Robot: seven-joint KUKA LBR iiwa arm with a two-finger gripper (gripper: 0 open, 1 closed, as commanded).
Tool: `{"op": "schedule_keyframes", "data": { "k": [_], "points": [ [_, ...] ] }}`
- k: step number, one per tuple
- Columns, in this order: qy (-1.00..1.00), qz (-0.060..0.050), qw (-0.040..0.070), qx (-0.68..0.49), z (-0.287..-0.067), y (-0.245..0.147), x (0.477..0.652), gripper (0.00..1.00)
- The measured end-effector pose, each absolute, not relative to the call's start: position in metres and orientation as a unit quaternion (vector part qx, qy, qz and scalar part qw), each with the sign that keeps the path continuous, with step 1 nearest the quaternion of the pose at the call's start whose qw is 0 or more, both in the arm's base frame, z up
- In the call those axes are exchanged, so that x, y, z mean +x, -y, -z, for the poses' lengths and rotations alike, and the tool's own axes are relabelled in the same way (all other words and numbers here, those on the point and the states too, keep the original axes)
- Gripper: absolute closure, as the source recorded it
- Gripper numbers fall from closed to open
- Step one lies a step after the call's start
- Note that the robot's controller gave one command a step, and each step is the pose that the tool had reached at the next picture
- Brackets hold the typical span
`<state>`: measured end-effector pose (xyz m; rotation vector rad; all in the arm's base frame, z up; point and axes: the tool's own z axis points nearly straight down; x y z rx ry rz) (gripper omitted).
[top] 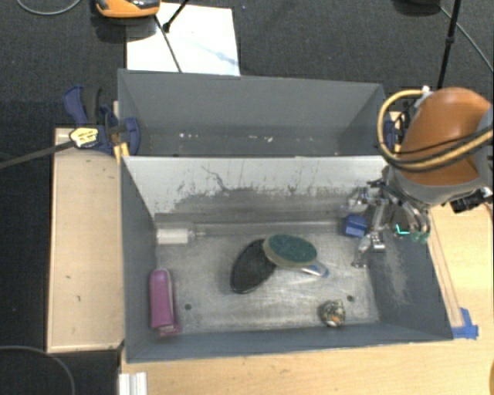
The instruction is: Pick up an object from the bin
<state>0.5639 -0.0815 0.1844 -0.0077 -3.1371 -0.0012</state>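
Target guess: small blue plastic block (pixel 354 226) just left of gripper (pixel 367 248) | we cannot tell whether gripper is open or closed.

Floor: dark speckled carpet (pixel 46 69) beyond the light wooden board under the grey bin (pixel 247 100). White paper sheet (pixel 202 46) lies on carpet just behind bin's back wall, w/ thin black cable (pixel 171 40) crossing it diag. Orange object (pixel 127 8) at top edge, partly cut off. Thicker black cable (pixel 35 158) comes in from left; thin cable (pixel 446 46) top right. Light even.
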Motion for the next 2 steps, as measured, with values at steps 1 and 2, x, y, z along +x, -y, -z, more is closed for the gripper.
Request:
{"op": "schedule_keyframes", "data": {
  "k": [1,2],
  "points": [
    [1.000,0.000,-0.003,-0.018,-0.0724,0.0469,0.5923,0.00],
    [1.000,-0.001,-0.009,-0.017,-0.0761,0.0484,0.5946,1.00]
  ]
}}
